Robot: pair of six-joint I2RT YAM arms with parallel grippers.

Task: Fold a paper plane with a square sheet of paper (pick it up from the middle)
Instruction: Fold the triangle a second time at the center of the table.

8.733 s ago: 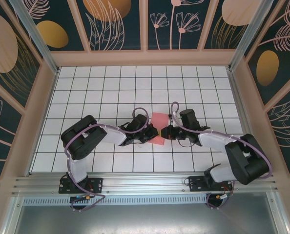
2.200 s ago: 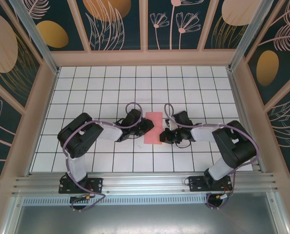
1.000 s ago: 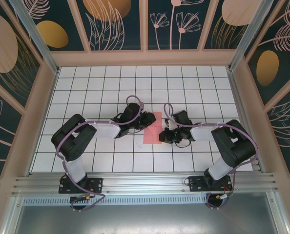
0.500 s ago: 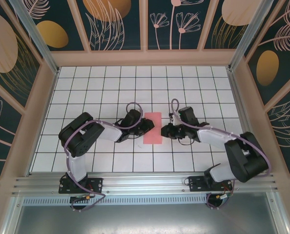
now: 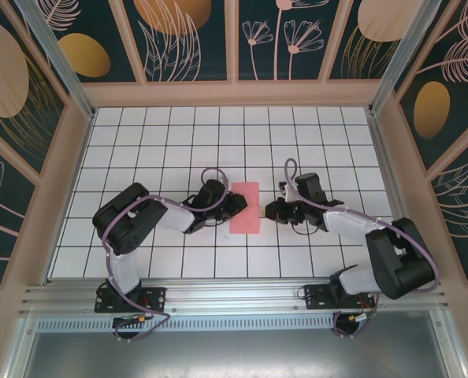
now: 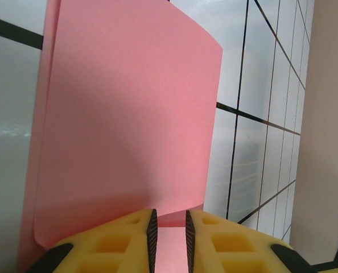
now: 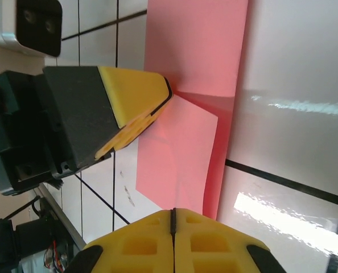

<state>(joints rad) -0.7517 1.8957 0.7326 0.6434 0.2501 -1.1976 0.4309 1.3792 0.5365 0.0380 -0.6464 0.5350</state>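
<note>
reaches in low from the left with the left gripper (image 5: 235, 206), upper arm swung outward, elbow bent, forearm lying close over the table. pinches a raised flap of the square sheet of paper (image 5: 245, 211) between yellow fingers (image 6: 123, 239), leaving just a narrow slit. reaches in from the right with the right gripper (image 5: 267, 211), arm bent the mirrored way, wrist turned inward. presses those fingers (image 7: 140, 244) flat together, holding nothing. points both grippers tip toward tip, near each other but apart.
</note>
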